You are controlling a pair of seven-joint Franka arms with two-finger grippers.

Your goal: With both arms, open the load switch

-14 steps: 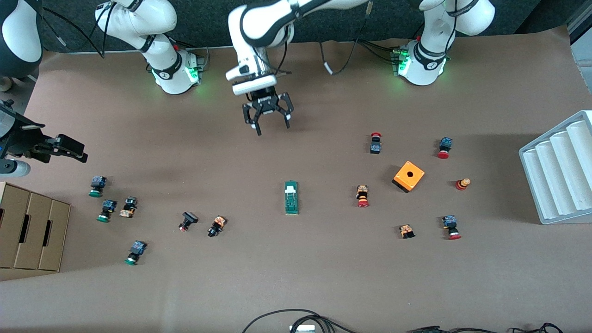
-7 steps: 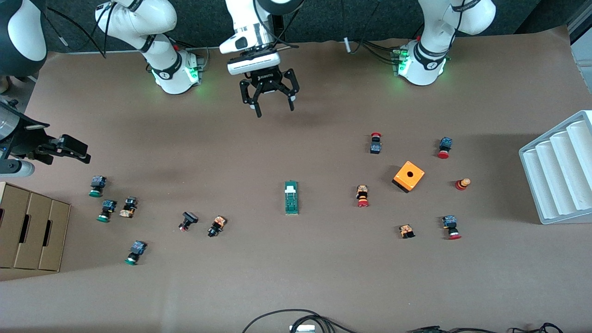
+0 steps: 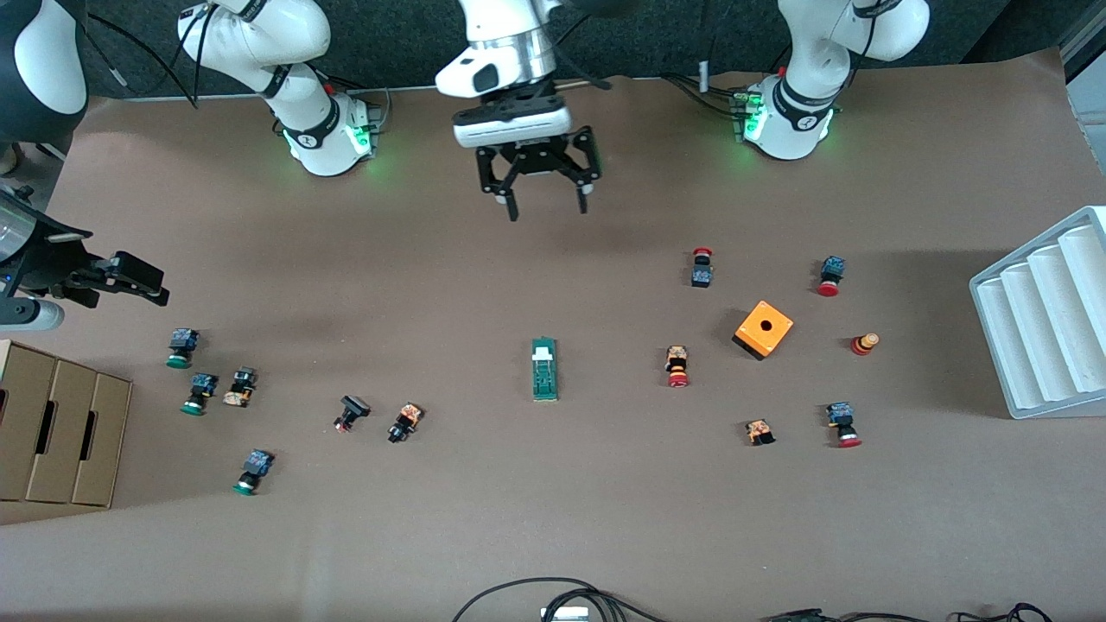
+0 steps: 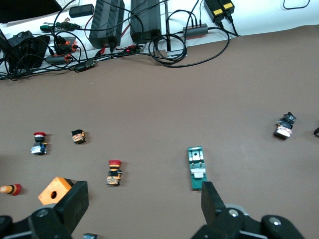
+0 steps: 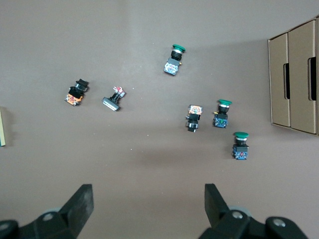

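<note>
The load switch lies flat on the brown bench, about midway between the two arms' ends, with its white piece pointing toward the robots' bases. Nothing touches it.

The left gripper hangs in the air over bare bench between the two bases, with the load switch nearer to the front camera than the spot beneath it. Its fingers are spread wide and hold nothing; in the left wrist view the load switch shows just past them.

The right gripper is up over the right arm's end of the bench, well apart from the load switch, above a patch near the cardboard box. Its fingers are also wide apart and empty.

An orange cube with a hole sits toward the left arm's end from the load switch, with red-capped push buttons scattered around it. Green-capped push buttons lie toward the right arm's end from the load switch, close to the cardboard box. A white ridged tray stands at the left arm's end of the bench
</note>
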